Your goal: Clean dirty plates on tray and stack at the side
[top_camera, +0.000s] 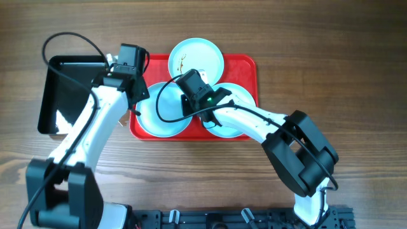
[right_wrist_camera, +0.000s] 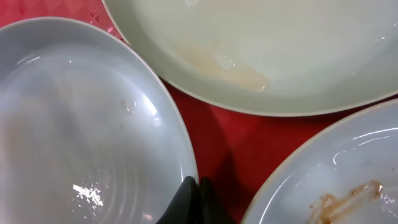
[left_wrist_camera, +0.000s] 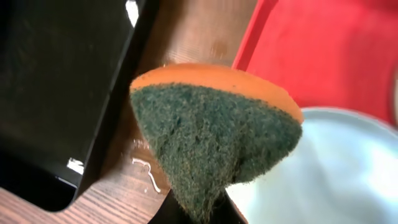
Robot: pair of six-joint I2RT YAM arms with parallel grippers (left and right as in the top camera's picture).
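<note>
holding sponge (left_wrist_camera: 211, 137) in left gripper (left_wrist_camera: 199, 214) | right gripper (right_wrist_camera: 198, 199) pinching plate (right_wrist_camera: 81, 124) rim

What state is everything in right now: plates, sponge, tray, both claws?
speckled plate: faint specks, on red tray.
pale-smeared plate: dirty, on tray.
brown-smeared plate: dirty, on tray.
red tray: holds all three plates, unstacked.
sponge: pinched in left claw.
left claw: shut on sponge.
right claw: shut at speckled plate's rim; grip unclear.
</note>
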